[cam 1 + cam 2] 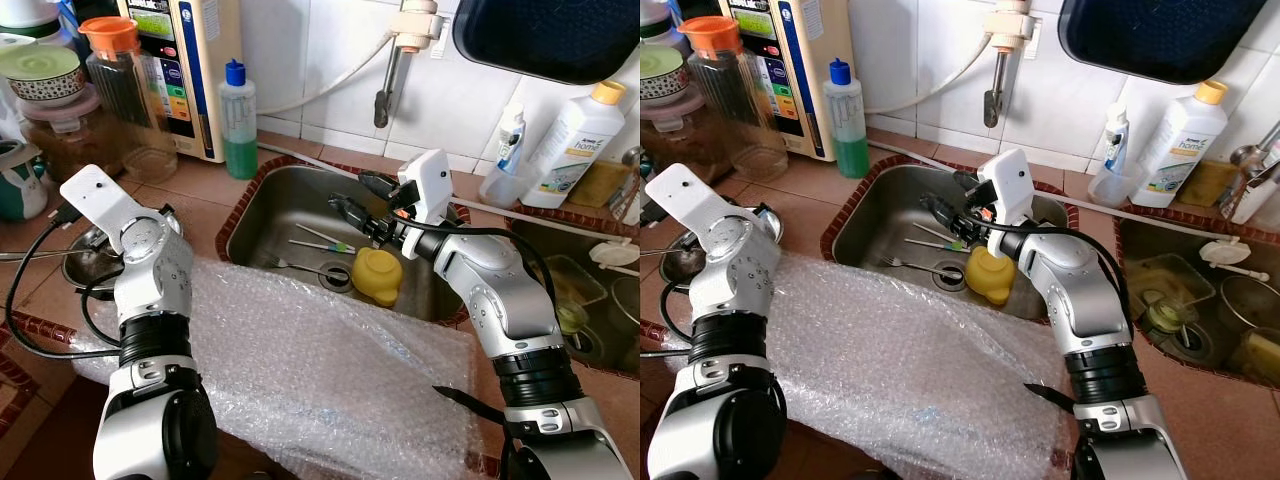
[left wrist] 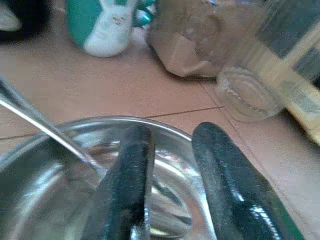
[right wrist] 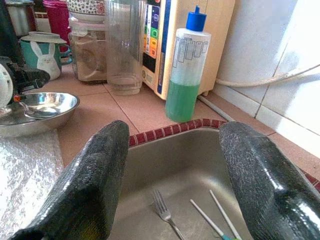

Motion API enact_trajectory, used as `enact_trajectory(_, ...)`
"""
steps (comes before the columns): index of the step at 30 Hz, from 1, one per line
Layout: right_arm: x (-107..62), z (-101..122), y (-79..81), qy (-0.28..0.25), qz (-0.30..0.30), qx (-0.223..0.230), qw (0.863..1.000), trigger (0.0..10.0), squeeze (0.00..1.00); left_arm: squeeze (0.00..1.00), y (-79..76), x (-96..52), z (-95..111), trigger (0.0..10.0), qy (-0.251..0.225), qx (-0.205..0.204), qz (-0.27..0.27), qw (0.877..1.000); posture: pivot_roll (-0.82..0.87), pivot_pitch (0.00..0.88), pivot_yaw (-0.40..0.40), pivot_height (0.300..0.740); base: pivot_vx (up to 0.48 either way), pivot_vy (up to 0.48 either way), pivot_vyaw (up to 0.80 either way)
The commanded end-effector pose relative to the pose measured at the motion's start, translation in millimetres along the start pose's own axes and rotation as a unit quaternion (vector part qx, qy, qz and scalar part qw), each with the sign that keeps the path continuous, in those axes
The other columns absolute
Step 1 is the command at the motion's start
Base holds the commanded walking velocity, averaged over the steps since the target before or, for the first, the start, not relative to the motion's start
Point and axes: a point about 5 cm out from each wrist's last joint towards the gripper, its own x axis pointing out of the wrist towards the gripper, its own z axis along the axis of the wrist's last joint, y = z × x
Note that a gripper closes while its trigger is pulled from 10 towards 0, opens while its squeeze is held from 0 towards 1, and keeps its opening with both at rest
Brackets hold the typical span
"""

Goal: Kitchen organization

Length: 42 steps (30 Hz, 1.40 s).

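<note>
Centre frame, the right gripper point(image 1: 352, 205) hangs spread wide over the sink point(image 1: 270, 200), where a fork point(image 3: 165, 212) lies beside a yellow cup point(image 1: 376, 275). At left, the left gripper point(image 2: 172, 165), fingers slightly parted, is held above a steel bowl point(image 2: 45, 150) holding a spoon point(image 2: 30, 117).

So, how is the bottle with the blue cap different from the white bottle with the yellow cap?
The blue-capped bottle is clear, showing green liquid, and stands left of the sink. The yellow-capped bottle is opaque white with a printed label, wider, and stands on the right. Both stand upright on the counter, capped, against the tiled wall.
</note>
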Motion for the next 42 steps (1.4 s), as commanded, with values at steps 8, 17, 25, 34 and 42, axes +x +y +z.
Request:
enact_trajectory(8,-1.5,4,2.0,-0.004,0.003,-0.016,1.0,10.0,0.0,1.0,-0.6,-4.1,-11,10.0,0.025,0.026,0.044,0.998,0.12,0.0,-0.052,0.74,0.0,0.0,0.0)
enact_trajectory(17,-4.1,4,1.5,-0.002,-0.001,-0.017,1.0,10.0,0.0,0.0,-8.3,8.3,-14,10.0,0.077,0.002,0.013,0.997,0.11,0.0,-0.049,0.74,0.0,0.0,0.0)
enact_trajectory(25,-5.7,4,1.3,-0.001,-0.002,-0.017,1.0,10.0,0.0,0.0,-9.1,13.8,-21,10.0,0.13,0.008,0.024,0.991,0.1,0.0,-0.048,0.74,0.0,0.0,0.0)
enact_trajectory(34,-6.8,4,-0.3,0.001,-0.003,-0.019,1.0,10.0,0.0,0.0,-11.5,15.8,-18,6.9,0.135,-0.03,0.034,0.99,0.1,0.0,-0.052,0.74,0.0,0.0,0.0)
enact_trajectory(42,-7.6,4,-2.0,0.005,-0.001,-0.022,1.0,10.0,0.0,0.0,-6.7,14.2,-26,0.0,0.17,-0.053,0.065,0.982,0.1,0.0,-0.054,0.74,0.0,0.0,0.0)
